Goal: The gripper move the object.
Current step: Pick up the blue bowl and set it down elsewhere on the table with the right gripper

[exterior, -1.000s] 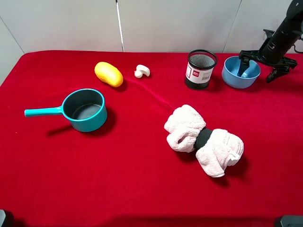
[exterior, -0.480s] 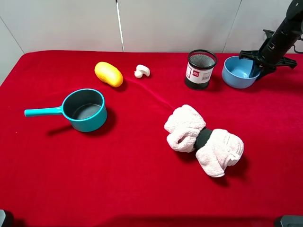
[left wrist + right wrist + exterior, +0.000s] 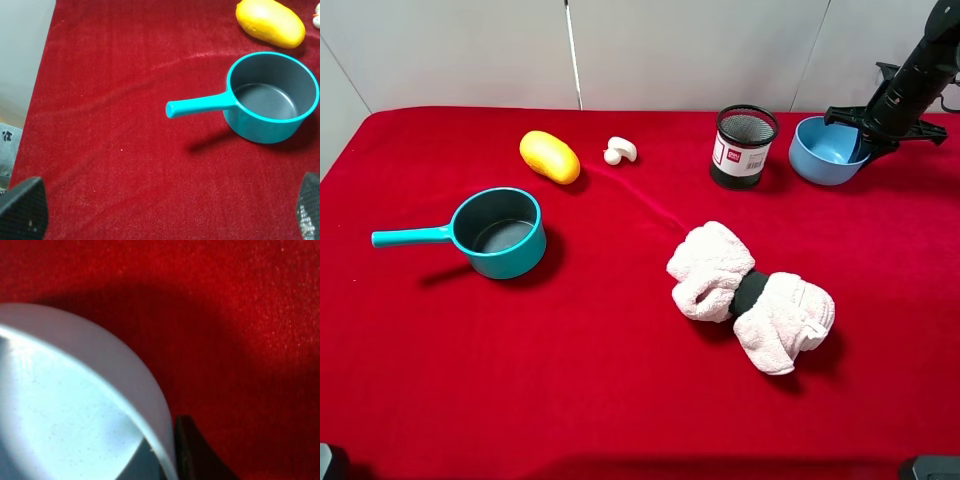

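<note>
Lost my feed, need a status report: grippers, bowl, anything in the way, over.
Right gripper clamped on blue bowl rim. Left gripper open, near saucepan. Mesh cup close beside blue bowl.

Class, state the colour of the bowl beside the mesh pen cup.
The bowl is light blue, shown best in the exterior high view.

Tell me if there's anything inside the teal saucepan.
No, the left wrist view looks straight into the saucepan and shows only its bare dark bottom.

My right gripper (image 3: pixel 868 138) stretches far back, pinching the bowl (image 3: pixel 820 155) rim; my left gripper (image 3: pixel 165 210) hangs spread wide.
</note>
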You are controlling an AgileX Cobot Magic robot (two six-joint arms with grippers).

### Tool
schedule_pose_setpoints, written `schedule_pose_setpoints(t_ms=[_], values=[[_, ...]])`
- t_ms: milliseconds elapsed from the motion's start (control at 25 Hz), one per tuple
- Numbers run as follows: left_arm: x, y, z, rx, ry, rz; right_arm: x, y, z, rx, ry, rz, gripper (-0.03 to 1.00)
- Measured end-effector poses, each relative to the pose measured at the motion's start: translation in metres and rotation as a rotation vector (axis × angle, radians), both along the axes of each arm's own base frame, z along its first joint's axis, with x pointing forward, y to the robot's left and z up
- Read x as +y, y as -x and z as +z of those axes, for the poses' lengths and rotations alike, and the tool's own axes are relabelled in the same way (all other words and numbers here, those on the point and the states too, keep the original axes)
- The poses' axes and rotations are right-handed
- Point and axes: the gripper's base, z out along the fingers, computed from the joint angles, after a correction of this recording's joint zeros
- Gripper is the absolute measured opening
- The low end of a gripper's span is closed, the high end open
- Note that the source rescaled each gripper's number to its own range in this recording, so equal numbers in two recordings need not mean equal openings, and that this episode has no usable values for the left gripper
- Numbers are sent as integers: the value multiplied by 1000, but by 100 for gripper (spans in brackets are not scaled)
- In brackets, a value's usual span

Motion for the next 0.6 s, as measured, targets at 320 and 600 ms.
schedule_pose_setpoints(t_ms=[320,600], values=[[0,0,0,0,0,0,0,1,23,-36,5,2,0],[0,0,0,0,0,0,-1,8,48,-37,29,18,0]])
